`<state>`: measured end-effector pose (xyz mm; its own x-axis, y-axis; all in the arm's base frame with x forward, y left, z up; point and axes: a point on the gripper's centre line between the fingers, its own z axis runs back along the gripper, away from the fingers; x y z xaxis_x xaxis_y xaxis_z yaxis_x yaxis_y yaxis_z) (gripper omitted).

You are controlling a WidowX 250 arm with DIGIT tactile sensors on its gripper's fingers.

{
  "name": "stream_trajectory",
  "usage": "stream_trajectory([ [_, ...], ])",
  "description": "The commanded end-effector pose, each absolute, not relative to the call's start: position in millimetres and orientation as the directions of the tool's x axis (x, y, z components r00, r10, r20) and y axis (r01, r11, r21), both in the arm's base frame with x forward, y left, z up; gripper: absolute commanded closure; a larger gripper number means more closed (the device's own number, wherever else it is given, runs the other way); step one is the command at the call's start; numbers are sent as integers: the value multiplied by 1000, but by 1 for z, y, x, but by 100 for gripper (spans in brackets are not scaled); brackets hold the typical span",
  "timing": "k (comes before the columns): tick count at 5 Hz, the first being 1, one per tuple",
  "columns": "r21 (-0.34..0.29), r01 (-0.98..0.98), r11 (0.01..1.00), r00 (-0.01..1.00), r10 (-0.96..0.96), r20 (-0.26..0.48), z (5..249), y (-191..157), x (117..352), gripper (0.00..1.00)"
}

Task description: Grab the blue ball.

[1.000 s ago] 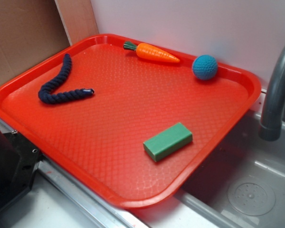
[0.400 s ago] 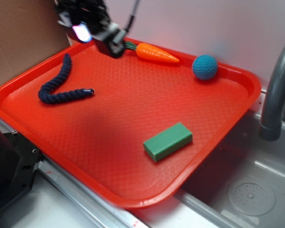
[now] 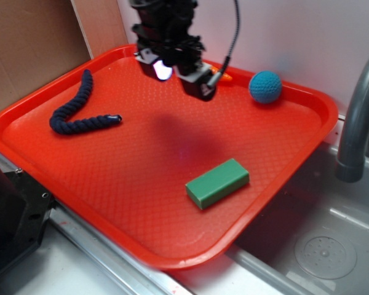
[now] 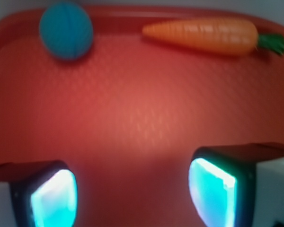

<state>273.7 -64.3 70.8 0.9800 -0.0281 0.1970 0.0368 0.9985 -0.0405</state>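
The blue ball (image 3: 265, 86) is a small teal knitted sphere at the far right corner of the red tray (image 3: 141, 246). In the wrist view the blue ball (image 4: 66, 31) lies at the upper left. My gripper (image 3: 179, 78) hovers above the tray's far middle, left of the ball, in front of the toy carrot (image 3: 224, 76). It is open and empty. In the wrist view my gripper (image 4: 132, 194) shows two glowing pads wide apart over bare tray, with the carrot (image 4: 203, 36) ahead at the upper right.
A dark navy rope (image 3: 77, 108) lies on the tray's left side. A green block (image 3: 217, 182) lies near the right front. A grey faucet (image 3: 360, 117) and sink (image 3: 323, 246) stand to the right. Cardboard (image 3: 31, 43) stands at the back left.
The arm came into view from the upper left and moved right and forward over the tray toward the ball. It now hides most of the carrot. The objects have not moved.
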Motion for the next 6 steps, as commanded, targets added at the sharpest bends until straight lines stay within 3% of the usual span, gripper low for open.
stream_trajectory([
  [1, -47, 61, 997, 959, -45, 278, 72, -78, 307, 0],
  [5, -47, 61, 997, 959, -45, 278, 72, -78, 307, 0],
  [6, -34, 84, 996, 946, -69, 316, 56, -97, 326, 0],
])
